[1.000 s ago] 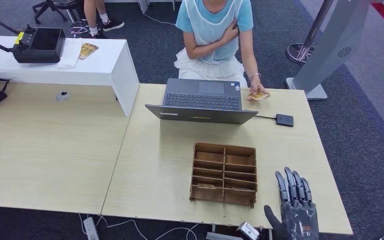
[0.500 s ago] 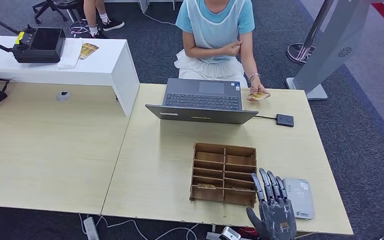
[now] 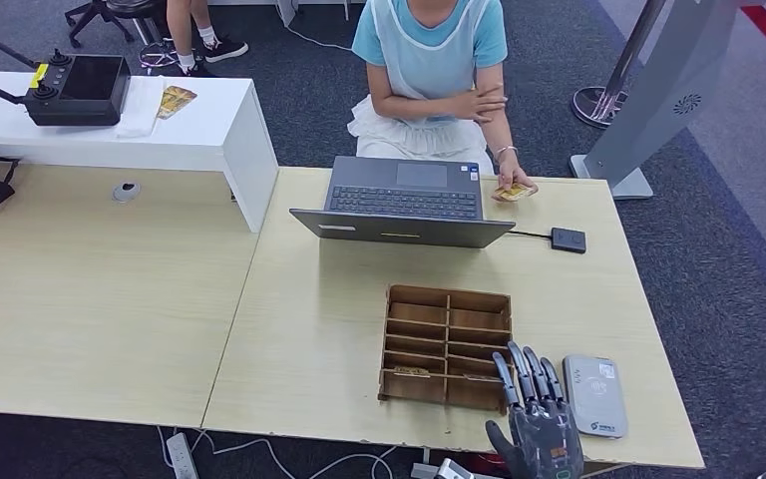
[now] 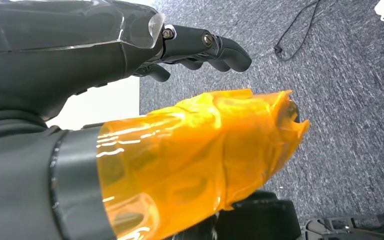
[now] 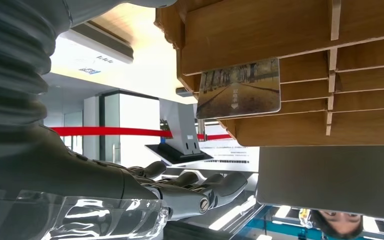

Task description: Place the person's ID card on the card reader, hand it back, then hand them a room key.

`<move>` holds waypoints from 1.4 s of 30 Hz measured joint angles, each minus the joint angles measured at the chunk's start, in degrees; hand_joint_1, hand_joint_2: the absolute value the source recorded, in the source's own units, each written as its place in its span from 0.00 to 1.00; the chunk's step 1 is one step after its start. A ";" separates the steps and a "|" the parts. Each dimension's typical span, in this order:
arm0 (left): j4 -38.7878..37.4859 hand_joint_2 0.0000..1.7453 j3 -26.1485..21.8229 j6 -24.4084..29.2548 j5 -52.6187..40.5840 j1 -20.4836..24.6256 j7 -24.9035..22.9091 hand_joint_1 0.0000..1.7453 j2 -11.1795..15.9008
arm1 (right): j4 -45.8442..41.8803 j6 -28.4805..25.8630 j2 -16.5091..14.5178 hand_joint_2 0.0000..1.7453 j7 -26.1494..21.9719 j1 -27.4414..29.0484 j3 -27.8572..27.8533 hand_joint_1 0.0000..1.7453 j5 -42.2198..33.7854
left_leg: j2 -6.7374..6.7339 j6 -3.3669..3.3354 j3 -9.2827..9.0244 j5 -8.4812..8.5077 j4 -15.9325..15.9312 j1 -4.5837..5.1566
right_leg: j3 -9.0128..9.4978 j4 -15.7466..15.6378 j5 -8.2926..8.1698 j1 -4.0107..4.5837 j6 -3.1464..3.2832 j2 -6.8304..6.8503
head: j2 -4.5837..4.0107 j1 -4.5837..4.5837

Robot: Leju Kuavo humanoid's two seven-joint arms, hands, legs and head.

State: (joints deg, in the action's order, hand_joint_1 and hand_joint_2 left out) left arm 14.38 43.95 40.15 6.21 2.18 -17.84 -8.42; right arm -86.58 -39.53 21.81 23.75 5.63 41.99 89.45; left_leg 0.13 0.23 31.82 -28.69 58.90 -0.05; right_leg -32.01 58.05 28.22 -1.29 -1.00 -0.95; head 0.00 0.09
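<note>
ID card [image 3: 515, 192] lies flat under the person's hand [image 3: 512, 183] at the far edge of the bench [image 3: 309, 329], just beside the laptop's [image 3: 404, 203] right corner, and the robot has yet to take it. Its long axis seems to run roughly along that far edge, one short end toward the laptop, though it is too small to read which face is up. From here the reach looks long: the right hand [image 3: 537, 424] hovers at the near edge, fingers straight and spread with nothing in them, between the wooden organizer [image 3: 448, 347] and the card reader [image 3: 593, 395]. Pushing forward low, it could clip the organizer's wall or nudge the reader. A flat card pinned on a flat top may also slip from a pinch. The left hand [image 4: 130, 60] hangs over carpet, fingers loosely extended, holding nothing.
</note>
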 joint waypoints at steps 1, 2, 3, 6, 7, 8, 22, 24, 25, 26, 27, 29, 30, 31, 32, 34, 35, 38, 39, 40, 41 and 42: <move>0.00 0.00 0.00 0.00 0.00 0.00 -0.02 0.00 -0.03 | 0.00 -0.01 0.00 1.00 -0.06 0.00 0.01 0.00 -0.01 | 0.00 0.00 0.00 0.00 0.00 0.00 | 0.00 0.00 0.00 0.00 0.00 0.00 | 0.00 0.00; 0.00 0.00 0.00 0.00 0.00 0.00 -0.05 0.00 -0.05 | 0.00 -0.01 0.00 1.00 -0.13 0.00 0.02 0.00 -0.03 | 0.00 0.00 0.00 0.00 0.00 0.00 | 0.00 0.00 0.00 0.00 0.00 0.00 | 0.00 0.00; 0.00 0.00 0.00 0.00 0.00 0.00 -0.10 0.00 -0.06 | 0.00 -0.01 -0.01 1.00 -0.19 0.00 0.02 0.00 -0.08 | 0.00 0.00 0.00 0.00 0.00 0.00 | 0.00 0.00 0.00 0.00 0.00 0.00 | 0.00 -0.01; 0.00 0.00 0.00 0.00 0.00 0.00 -0.23 0.00 -0.06 | 0.00 -0.01 -0.02 1.00 -0.32 0.01 0.00 0.00 -0.17 | 0.00 0.00 0.00 0.00 0.00 0.00 | 0.00 0.00 0.00 0.00 0.00 0.00 | 0.00 -0.01; 0.00 0.00 0.00 0.00 0.00 0.00 -0.25 0.00 -0.06 | -0.01 -0.01 -0.02 1.00 -0.41 0.02 -0.02 0.00 -0.18 | 0.00 0.00 0.00 0.00 0.00 0.00 | 0.00 0.00 0.00 0.00 0.00 0.00 | 0.00 -0.01; 0.00 0.00 0.00 0.00 0.00 0.00 -0.26 0.00 -0.06 | -0.01 -0.01 -0.02 1.00 -0.57 0.03 -0.05 0.00 -0.20 | 0.00 0.00 0.00 0.00 0.00 0.00 | 0.00 0.00 0.00 0.00 0.00 0.00 | 0.00 -0.01; 0.00 0.00 0.00 0.00 0.00 0.00 -0.26 0.00 -0.10 | -0.39 -0.05 -0.16 1.00 -2.92 0.07 -1.02 0.00 -2.24 | 0.00 0.00 0.00 0.00 0.00 0.00 | 0.00 0.00 0.00 0.00 0.00 0.00 | 0.00 -0.01; 0.00 0.00 0.00 0.00 0.00 0.00 -0.25 0.00 -0.11 | -0.38 -0.05 -0.20 1.00 -3.19 0.07 -1.03 0.00 -2.40 | 0.00 0.00 0.00 0.00 0.00 0.00 | 0.00 0.00 0.00 0.00 0.00 0.00 | 0.00 -0.01; 0.00 0.00 0.00 0.00 0.00 0.00 -0.24 0.00 -0.12 | -0.37 -0.05 -0.23 1.00 -3.27 0.06 -1.03 0.00 -2.48 | 0.00 0.00 0.00 0.00 0.00 0.00 | 0.00 0.00 0.00 0.00 0.00 0.00 | 0.00 -0.01; 0.00 0.00 0.00 0.00 0.00 0.00 -0.23 0.00 -0.13 | -0.35 -0.05 -0.26 1.00 -3.34 0.05 -1.03 0.00 -2.60 | 0.00 0.00 0.00 0.00 0.00 0.00 | 0.00 0.00 0.00 0.00 0.00 0.00 | 0.00 -0.01; 0.00 0.00 0.00 0.00 0.00 0.00 -0.22 0.00 -0.13 | -0.32 -0.05 -0.30 1.00 -3.40 0.04 -1.03 0.00 -2.76 | 0.00 0.00 0.00 0.00 0.00 0.00 | 0.00 0.00 0.00 0.00 0.00 0.00 | 0.00 -0.01; 0.00 0.00 0.00 0.00 0.00 0.00 -0.19 0.00 -0.13 | -0.22 -0.05 -0.40 1.00 -3.57 -0.02 -1.03 0.00 -3.27 | 0.00 0.00 0.00 0.00 0.00 0.00 | 0.00 0.00 0.00 0.00 0.00 0.00 | 0.00 0.00; 0.00 0.00 0.00 0.00 0.00 0.00 -0.16 0.00 -0.14 | -0.14 -0.05 -0.47 1.00 -3.75 -0.08 -1.03 0.00 -3.51 | 0.00 0.00 0.00 0.00 0.00 0.00 | 0.00 0.00 0.00 0.00 0.00 0.00 | 0.00 0.00; 0.00 0.00 0.00 0.00 0.00 0.00 -0.15 0.00 -0.14 | -0.04 -0.05 -0.54 1.00 -3.96 -0.16 -1.03 0.00 -3.78 | -0.01 0.00 0.00 0.00 0.00 0.00 | 0.00 0.00 0.00 0.00 0.00 0.00 | 0.00 0.00; 0.00 0.00 0.00 0.00 0.00 0.00 -0.13 0.00 -0.15 | 0.07 -0.05 -0.62 1.00 -4.19 -0.24 -1.03 0.00 -4.02 | 0.00 0.00 0.00 0.00 0.00 0.00 | 0.00 0.00 0.00 0.00 0.00 0.00 | 0.00 0.00; 0.00 0.00 0.00 0.00 0.00 0.00 -0.09 0.00 -0.18 | 0.34 -0.05 -0.79 1.00 -4.65 -0.43 -1.03 0.00 -4.52 | 0.00 0.00 0.00 0.00 0.00 0.00 | 0.00 0.00 0.00 0.00 0.00 0.00 | 0.00 -0.01; 0.00 0.00 0.00 0.00 0.00 0.00 -0.05 0.00 -0.20 | 0.52 -0.05 -0.90 1.00 -4.93 -0.55 -1.03 0.00 -4.81 | 0.00 0.00 0.00 0.00 0.00 0.00 | 0.00 0.00 0.00 0.00 0.00 0.00 | 0.00 -0.01; 0.00 0.00 0.00 0.00 0.00 0.00 0.21 0.00 -0.25 | 1.09 -0.05 -1.27 1.00 -5.73 -0.91 -1.03 0.00 -5.57 | 0.00 0.00 0.00 0.00 0.00 0.00 | 0.00 0.00 0.00 0.00 0.00 0.00 | 0.00 -0.01; 0.00 0.00 0.00 0.00 0.00 0.00 0.29 0.00 -0.26 | 1.27 -0.05 -1.40 1.00 -5.90 -1.03 -1.03 0.00 -5.75 | 0.00 0.00 0.00 0.00 0.00 0.00 | 0.00 0.00 0.00 0.00 0.00 0.00 | 0.00 -0.01; 0.00 0.00 0.00 0.00 0.00 0.00 0.32 0.00 -0.28 | 1.44 -0.05 -1.52 1.00 -6.07 -1.15 -1.04 0.00 -5.87 | 0.00 0.00 0.00 0.00 0.00 0.00 | 0.00 0.00 0.00 0.00 0.00 0.00 | 0.00 -0.01; 0.00 0.00 0.00 0.00 0.00 0.00 0.34 0.00 -0.29 | 1.60 -0.05 -1.63 1.00 -6.22 -1.27 -1.04 0.00 -5.97 | 0.00 0.00 0.00 0.00 0.00 0.00 | 0.00 0.00 0.00 0.00 0.00 0.00 | 0.00 -0.01; 0.00 0.00 0.00 0.00 0.00 0.00 0.37 0.00 -0.31 | 1.75 -0.05 -1.74 1.00 -6.34 -1.38 -1.05 0.00 -6.02 | 0.00 0.00 0.00 0.00 0.00 0.00 | 0.00 0.00 0.00 0.00 0.00 0.00 | 0.00 0.00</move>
State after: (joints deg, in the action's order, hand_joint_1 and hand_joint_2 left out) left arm 14.38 43.95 40.15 6.21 2.18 -17.47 -8.73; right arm -84.83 -39.58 20.07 17.41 4.25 40.94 83.43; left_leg 0.12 0.23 31.82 -28.68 58.90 -0.05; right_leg -32.01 58.05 28.21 -1.29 -1.00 -0.95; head 0.00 0.09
